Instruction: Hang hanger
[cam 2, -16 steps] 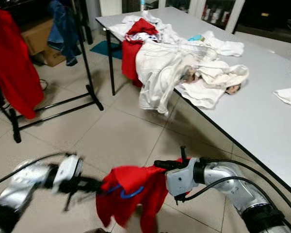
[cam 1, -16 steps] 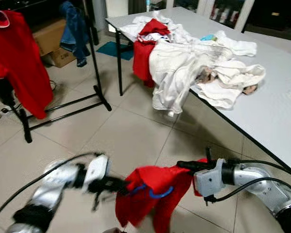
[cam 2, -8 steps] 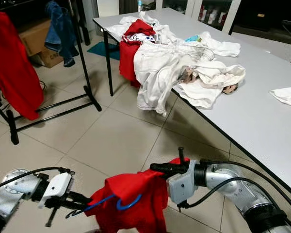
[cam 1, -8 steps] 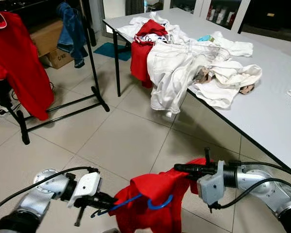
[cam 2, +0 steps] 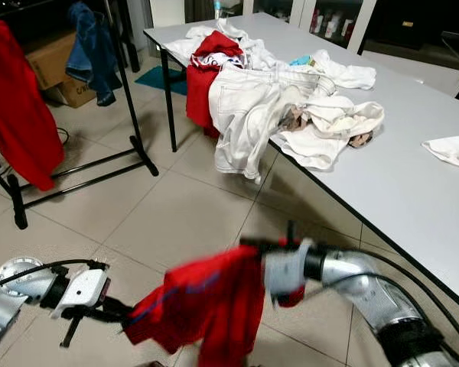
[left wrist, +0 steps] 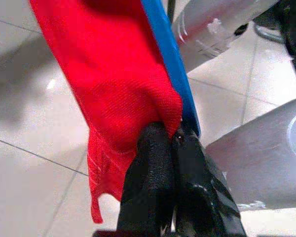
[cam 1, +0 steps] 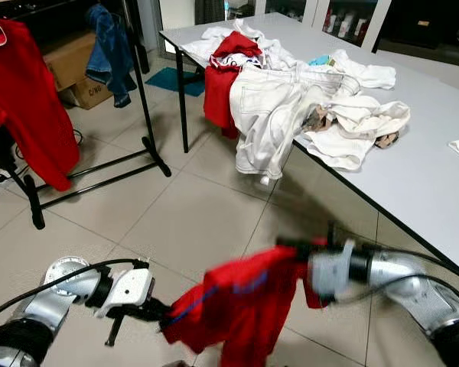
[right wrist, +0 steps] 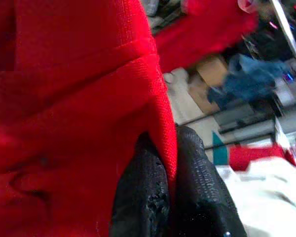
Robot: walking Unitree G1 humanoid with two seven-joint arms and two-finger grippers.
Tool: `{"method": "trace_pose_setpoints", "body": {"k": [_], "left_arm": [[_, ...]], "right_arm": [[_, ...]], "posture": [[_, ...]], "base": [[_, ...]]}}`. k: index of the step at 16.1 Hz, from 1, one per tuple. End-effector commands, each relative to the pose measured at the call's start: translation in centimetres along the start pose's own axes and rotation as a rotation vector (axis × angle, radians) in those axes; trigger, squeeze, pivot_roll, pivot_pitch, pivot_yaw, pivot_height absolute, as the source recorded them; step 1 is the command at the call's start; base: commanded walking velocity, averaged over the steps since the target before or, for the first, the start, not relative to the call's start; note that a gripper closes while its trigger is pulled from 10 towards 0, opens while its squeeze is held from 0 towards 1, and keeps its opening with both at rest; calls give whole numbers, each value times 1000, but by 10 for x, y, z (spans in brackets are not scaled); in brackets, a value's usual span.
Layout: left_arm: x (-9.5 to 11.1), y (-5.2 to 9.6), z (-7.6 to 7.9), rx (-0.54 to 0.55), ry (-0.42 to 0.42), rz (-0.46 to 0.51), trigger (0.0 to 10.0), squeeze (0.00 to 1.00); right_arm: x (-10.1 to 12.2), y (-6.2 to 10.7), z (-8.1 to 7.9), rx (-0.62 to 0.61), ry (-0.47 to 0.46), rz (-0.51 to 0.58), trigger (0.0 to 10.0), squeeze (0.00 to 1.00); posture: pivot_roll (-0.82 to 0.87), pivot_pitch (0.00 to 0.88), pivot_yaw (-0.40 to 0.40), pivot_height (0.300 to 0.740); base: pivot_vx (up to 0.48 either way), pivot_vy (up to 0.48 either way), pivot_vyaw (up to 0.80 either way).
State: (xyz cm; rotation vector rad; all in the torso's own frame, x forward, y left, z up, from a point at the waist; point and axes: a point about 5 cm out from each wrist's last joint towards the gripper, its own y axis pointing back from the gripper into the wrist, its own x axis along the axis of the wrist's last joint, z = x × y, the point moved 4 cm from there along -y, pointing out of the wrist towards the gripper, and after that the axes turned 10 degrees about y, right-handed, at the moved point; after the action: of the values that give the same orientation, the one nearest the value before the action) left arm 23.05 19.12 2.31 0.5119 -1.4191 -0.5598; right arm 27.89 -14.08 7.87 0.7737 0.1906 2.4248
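My left gripper (left wrist: 173, 140) pinches blue hanger (left wrist: 170, 59) with red shirt (cam 1: 241, 306), lower centre frame. My right gripper (right wrist: 172, 148) clamps shirt fabric. Rack (cam 1: 141, 69) upper left.

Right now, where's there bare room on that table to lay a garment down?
The table is bare along its near edge, right of the white jeans and white clothes pile, up to the white cloth. The far left corner, with the red garment, is crowded.
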Motion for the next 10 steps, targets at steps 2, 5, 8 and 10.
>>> {"method": "trace_pose_setpoints", "body": {"k": [2,5,8,10], "left_arm": [[-1,-1,-4,51,-25,-10,0,0],[-2,-2,-6,67,-29,-3,0,0],[-5,-2,-6,87,-20,-9,0,0],[-2,-3,-15,153,-40,2,0,0]], "right_arm": [[-7,8,31,-122,-51,-21,0,0],[-6,7,31,-109,-30,-17,0,0],[4,4,42,-165,-48,28,0,0],[7,4,49,-200,-76,42,0,0]], "posture": [[-36,0,-6,740],[-32,0,-10,740],[-33,0,-10,740],[-32,0,-9,740]], "base": [[0,0,0],[0,0,0],[0,0,0],[0,0,0]]}}
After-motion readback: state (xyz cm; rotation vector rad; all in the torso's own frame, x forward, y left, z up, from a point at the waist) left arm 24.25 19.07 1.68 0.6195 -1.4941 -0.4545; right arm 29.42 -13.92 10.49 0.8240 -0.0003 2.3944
